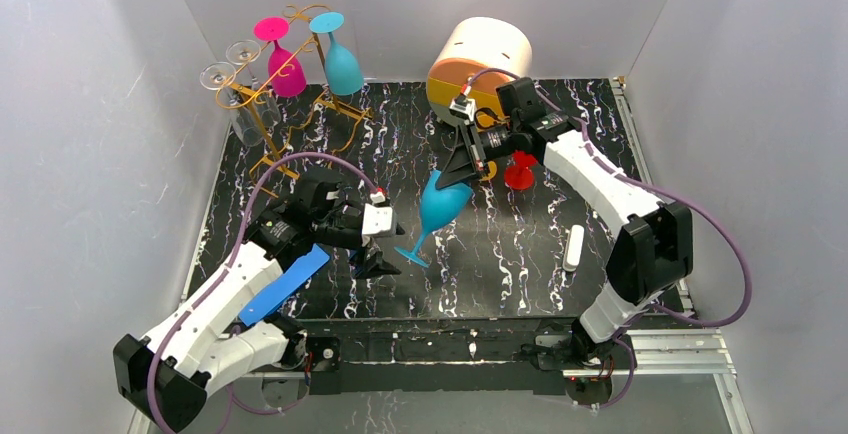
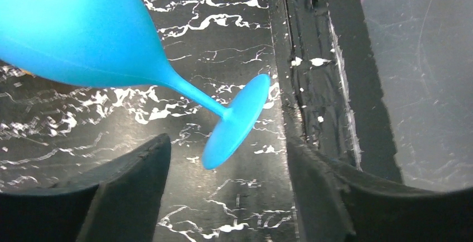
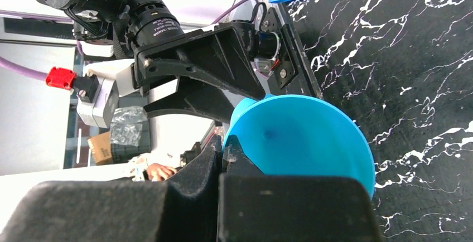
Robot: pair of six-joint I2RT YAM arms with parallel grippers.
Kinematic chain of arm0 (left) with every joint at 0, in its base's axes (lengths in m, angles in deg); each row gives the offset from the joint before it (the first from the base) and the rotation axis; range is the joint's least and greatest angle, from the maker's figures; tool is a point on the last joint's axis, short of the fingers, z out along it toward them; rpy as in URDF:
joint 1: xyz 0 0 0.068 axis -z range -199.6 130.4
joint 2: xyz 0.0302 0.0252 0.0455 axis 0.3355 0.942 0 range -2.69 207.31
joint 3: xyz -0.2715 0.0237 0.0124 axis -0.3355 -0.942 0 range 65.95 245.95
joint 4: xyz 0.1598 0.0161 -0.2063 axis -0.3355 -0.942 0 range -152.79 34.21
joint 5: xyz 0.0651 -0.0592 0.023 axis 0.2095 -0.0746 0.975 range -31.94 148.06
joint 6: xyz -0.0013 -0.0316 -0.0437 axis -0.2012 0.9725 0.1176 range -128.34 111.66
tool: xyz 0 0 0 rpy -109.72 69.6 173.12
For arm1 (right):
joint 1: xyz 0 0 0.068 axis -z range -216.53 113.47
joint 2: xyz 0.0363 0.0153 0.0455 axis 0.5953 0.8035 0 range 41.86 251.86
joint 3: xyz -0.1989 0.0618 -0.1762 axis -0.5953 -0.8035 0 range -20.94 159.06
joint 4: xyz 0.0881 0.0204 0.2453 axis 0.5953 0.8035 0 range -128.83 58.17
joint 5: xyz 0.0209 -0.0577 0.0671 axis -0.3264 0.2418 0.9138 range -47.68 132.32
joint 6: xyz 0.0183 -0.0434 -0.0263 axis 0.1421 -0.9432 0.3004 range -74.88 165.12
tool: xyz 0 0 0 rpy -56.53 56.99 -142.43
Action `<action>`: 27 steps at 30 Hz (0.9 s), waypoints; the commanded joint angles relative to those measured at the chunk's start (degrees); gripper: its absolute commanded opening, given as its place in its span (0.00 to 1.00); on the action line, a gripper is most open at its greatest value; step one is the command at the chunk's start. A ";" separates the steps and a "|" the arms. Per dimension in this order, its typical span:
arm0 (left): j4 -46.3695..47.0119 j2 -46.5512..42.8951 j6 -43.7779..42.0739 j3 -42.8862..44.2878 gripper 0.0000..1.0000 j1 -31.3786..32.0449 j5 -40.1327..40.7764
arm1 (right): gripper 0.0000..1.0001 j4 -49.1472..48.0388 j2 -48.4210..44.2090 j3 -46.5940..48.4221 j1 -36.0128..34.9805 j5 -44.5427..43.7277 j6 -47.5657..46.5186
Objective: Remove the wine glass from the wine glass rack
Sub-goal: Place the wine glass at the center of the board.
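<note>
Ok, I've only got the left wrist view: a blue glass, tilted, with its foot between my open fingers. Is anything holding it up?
Observer: Yes. The right gripper is shut on the bowl rim of the blue wine glass.
Operator: What hangs on the rack?
Observer: The wine glass rack carries two clear glasses, a pink glass and a teal glass, all foot up.
Operator: Anything near the right arm?
Observer: A red glass sits on the table just beside that gripper.
</note>
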 commanded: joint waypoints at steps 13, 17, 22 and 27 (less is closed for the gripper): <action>20.47 -9.69 30.96 -5.81 0.98 -0.21 30.52 | 0.01 1.33 -9.93 -3.43 -0.22 -39.19 -3.27; 26.55 -14.23 41.02 -8.97 0.98 -0.21 43.78 | 0.01 1.09 -11.80 -4.25 -0.22 -52.34 -5.39; 24.69 -13.89 52.82 -8.10 0.98 -0.21 51.15 | 0.01 -1.04 -13.17 -6.14 -0.23 -63.33 -6.95; 23.04 -12.09 58.57 -4.67 0.98 -0.21 48.35 | 0.01 -2.28 -11.71 -6.40 -0.70 -70.16 -7.54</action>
